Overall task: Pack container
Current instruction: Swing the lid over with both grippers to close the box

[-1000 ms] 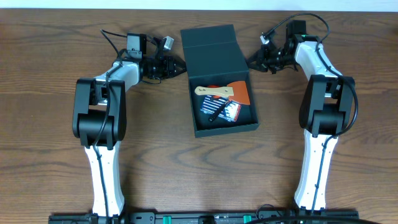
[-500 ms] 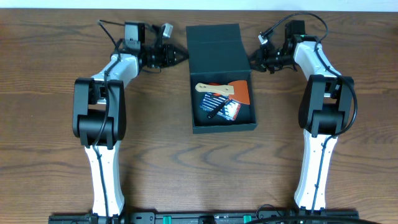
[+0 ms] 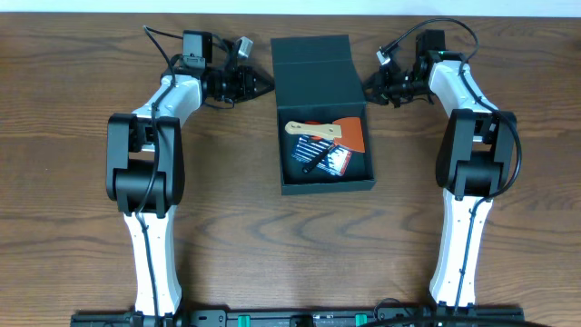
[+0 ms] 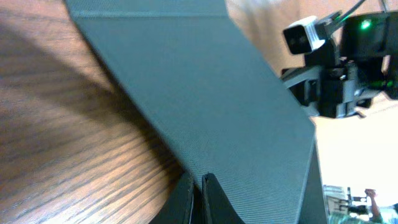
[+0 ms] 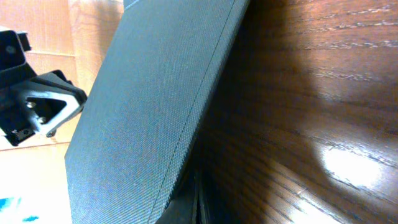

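The dark teal-grey container point(image 3: 324, 186) sits open at the table's middle, its flap lid point(image 3: 313, 68) laid back at the far side. Inside lie a wooden-handled orange scraper point(image 3: 338, 134) and a striped card with a black tool point(image 3: 320, 159). My left gripper point(image 3: 264, 84) is shut, its tips at the lid's left edge; the left wrist view shows the fingers point(image 4: 197, 182) pressed together against the lid point(image 4: 205, 93). My right gripper point(image 3: 370, 89) is shut at the lid's right edge; its fingers point(image 5: 194, 193) meet below the lid point(image 5: 143, 106).
Bare wooden tabletop point(image 3: 236, 227) surrounds the container. Cables loop above both wrists at the far edge point(image 3: 427, 32).
The left gripper rose slightly at the lid's left edge. The box shifted slightly right and squared up. The right arm stayed put.
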`<state>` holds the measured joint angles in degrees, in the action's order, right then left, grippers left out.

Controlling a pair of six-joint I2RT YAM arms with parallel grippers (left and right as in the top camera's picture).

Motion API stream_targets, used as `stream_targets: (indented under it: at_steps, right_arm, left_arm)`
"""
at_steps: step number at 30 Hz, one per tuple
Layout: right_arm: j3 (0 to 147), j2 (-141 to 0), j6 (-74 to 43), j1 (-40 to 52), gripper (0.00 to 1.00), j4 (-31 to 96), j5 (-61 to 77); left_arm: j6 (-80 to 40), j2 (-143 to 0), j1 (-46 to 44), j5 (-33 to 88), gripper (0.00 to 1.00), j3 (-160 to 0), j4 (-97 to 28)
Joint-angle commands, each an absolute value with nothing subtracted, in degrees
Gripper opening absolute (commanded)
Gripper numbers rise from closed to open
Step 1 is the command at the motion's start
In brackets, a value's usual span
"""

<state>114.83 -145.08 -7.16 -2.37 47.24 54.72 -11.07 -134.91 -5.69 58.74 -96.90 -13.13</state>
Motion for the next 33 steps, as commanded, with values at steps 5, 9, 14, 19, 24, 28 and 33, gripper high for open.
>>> stream_targets:
  at_steps: [5, 9, 14, 19, 24, 28, 33]
  right_arm:
    - [116.57, -146.36, -6.13, -2.7, 0.01, 47.13, 57.25]
    - [116.57, -146.36, -6.15, -2.7, 0.01, 47.22, 57.25]
    - [116.57, -146.36, -6.13, -2.7, 0.01, 47.24, 57.39]
    - [116.57, -146.36, -3.97, -2.7, 0.01, 46.3, 64.01]
    - [116.57, -146.36, -3.53, -2.7, 0.01, 45.82, 66.52]
    - [116.57, -146.15, -2.87, -2.7, 0.01, 45.87, 68.01]
    - [116.57, -144.75, -2.66, -2.7, 0.01, 46.09, 67.94]
  left_arm:
    - [-7.4, -137.86, -5.5, 57.39, 0.06, -97.73, -14.15]
    - [-8.45, -139.15, -5.56, 57.39, 0.06, -97.73, -14.09]
    - [-9.08, -139.81, -5.85, 57.69, 0.06, -97.76, -14.02]
    - [-10.37, -139.76, -6.42, 62.04, 0.05, -97.97, -11.2]
    - [-10.41, -139.76, -7.33, 64.82, 0.05, -100.07, -11.05]
    - [-11.49, -139.72, -7.77, 66.65, 0.05, -102.52, -11.07]
    - [-11.73, -139.52, -7.86, 68.49, 0.05, -105.69, -12.82]
